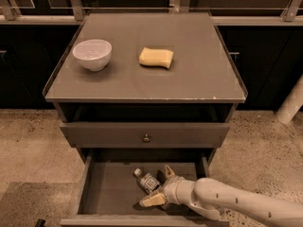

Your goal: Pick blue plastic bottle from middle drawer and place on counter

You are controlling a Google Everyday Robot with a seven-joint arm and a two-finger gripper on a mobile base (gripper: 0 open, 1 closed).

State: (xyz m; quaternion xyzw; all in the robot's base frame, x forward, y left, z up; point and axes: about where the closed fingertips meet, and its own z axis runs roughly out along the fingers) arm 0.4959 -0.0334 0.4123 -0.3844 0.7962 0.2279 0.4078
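The blue plastic bottle (pixel 147 180) lies on its side in the open middle drawer (pixel 109 188), its white cap pointing to the back left. My gripper (pixel 160 185) reaches into the drawer from the right. It is open, with one finger behind the bottle and one in front, so the fingers stand on either side of the bottle's lower end. The counter (pixel 199 74) is the grey cabinet top above.
A white bowl (pixel 92 54) sits on the counter's left and a yellow sponge (pixel 156 57) near its middle. A shut drawer front with a small knob (pixel 146 138) is above the open drawer. Speckled floor lies on both sides.
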